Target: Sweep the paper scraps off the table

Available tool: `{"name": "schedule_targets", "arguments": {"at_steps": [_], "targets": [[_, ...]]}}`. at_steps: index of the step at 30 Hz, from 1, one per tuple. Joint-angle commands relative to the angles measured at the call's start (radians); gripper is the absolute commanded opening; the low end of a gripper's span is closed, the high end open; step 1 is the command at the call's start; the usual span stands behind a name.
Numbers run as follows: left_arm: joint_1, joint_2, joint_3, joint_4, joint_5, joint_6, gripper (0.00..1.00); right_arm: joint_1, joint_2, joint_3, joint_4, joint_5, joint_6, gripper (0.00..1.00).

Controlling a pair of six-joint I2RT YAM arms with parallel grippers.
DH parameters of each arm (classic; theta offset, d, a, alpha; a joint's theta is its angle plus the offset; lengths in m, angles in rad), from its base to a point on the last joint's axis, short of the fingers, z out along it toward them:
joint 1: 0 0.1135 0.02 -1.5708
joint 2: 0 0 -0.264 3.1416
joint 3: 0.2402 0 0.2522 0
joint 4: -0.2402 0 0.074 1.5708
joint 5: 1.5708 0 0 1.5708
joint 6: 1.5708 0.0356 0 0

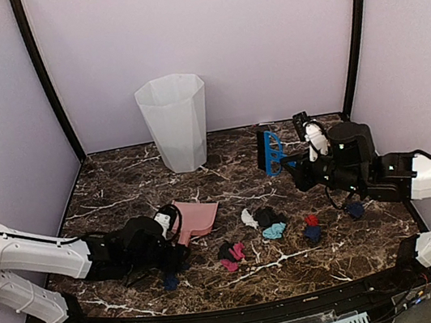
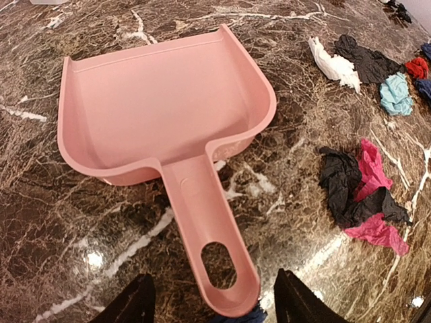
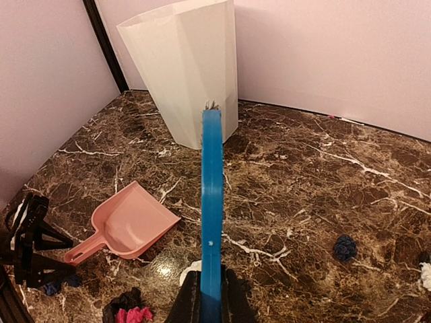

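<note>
Left claw (image 2: 210,303) is down at the tail of the pink dustpan (image 2: 161,101), jaws apart with a finger on either side of the handle (image 2: 202,202) and a gap on both sides, so I hold nothing there yet. Right claw (image 3: 210,296) is clamped tight on the blue brush (image 3: 211,188), which it holds upright in the air over the 2 o'clock part of the table (image 1: 120,181).

The paper scraps (image 1: 270,222) lie loose on the table in small clusters, black and magenta nearest the pan, then white, black and teal, with red and navy further towards 3 o'clock. From my left wrist the pan's mouth opens to 12 o'clock while the scraps sit off at 3 o'clock.

The step in hand, as I read it, is taking the handle. I should close squarely across it just ahead of the hanging hole, not on the very tip. The grip must be firm — a slack hold would let the pan swivel. Once gripped, I'd turn the mouth round to face the scraps and press the lip flat, so the brush can pull them in.
</note>
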Motion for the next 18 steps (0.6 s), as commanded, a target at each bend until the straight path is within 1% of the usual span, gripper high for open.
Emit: {"name": "schedule_targets", "arguments": {"at_steps": [1,5,9,11,18], "targets": [[-0.005,0.032,0.034,0.051,-0.048,0.025,0.60,-0.005,-0.017,-0.012,0.013,0.030,-0.001,0.00],[-0.005,0.073,0.052,0.061,-0.104,0.018,0.52,-0.004,-0.035,-0.016,0.007,0.035,0.003,0.00],[-0.005,0.108,0.060,0.107,-0.133,0.025,0.48,-0.004,-0.046,-0.023,0.006,0.047,0.012,0.00],[-0.005,0.119,0.060,0.131,-0.137,0.030,0.46,-0.004,-0.051,-0.026,-0.026,0.049,0.018,0.00],[-0.004,0.194,0.101,0.131,-0.155,0.039,0.43,-0.004,-0.108,-0.065,-0.068,0.056,0.052,0.00]]}}
